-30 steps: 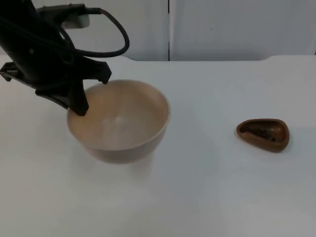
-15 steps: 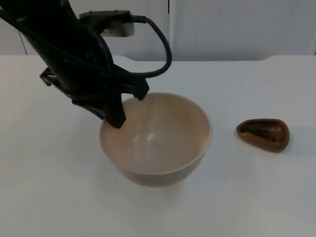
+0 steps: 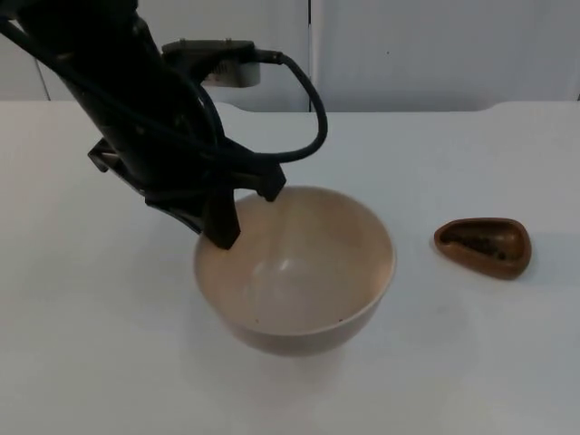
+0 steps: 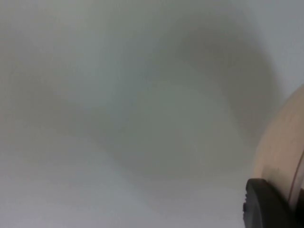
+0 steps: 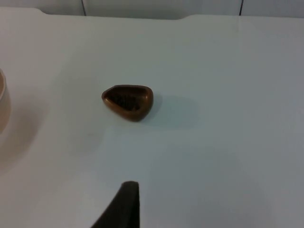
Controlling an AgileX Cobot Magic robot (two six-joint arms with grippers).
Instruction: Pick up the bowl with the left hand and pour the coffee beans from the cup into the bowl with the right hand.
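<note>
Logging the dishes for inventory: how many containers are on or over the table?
2. The beige bowl is gripped at its rim by the left gripper, left of centre. The small brown cup of coffee beans sits on the table to its right.

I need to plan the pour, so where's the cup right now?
In the top view, the cup sits on the table's right side, apart from the bowl to its left.

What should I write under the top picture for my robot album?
Left gripper holds the tan bowl by its rim, while the brown cup of coffee beans waits nearby.
</note>
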